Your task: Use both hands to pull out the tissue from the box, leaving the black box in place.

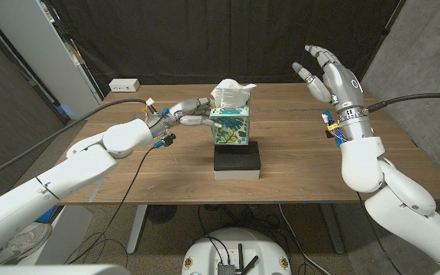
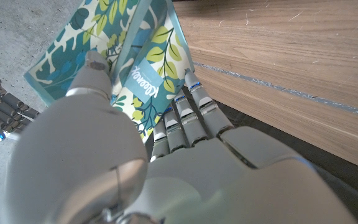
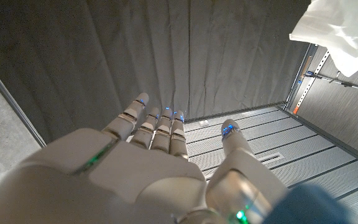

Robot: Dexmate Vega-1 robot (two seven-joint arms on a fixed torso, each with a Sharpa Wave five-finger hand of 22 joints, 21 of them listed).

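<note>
Left hand [image 1: 192,111] grips tissue box [image 1: 230,124]; right hand [image 1: 328,76] open, raised.
Box is held above black box [image 1: 237,159] mid-counter [image 1: 296,153], well apart from counter edges.

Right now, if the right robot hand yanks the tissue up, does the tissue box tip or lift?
Probably stays put: the left robot hand holds the tissue box at its side. The box looks like light card and is held above the black box, so without that hold it would likely fall. The tissue looks soft and floppy, apt to tear.
</note>
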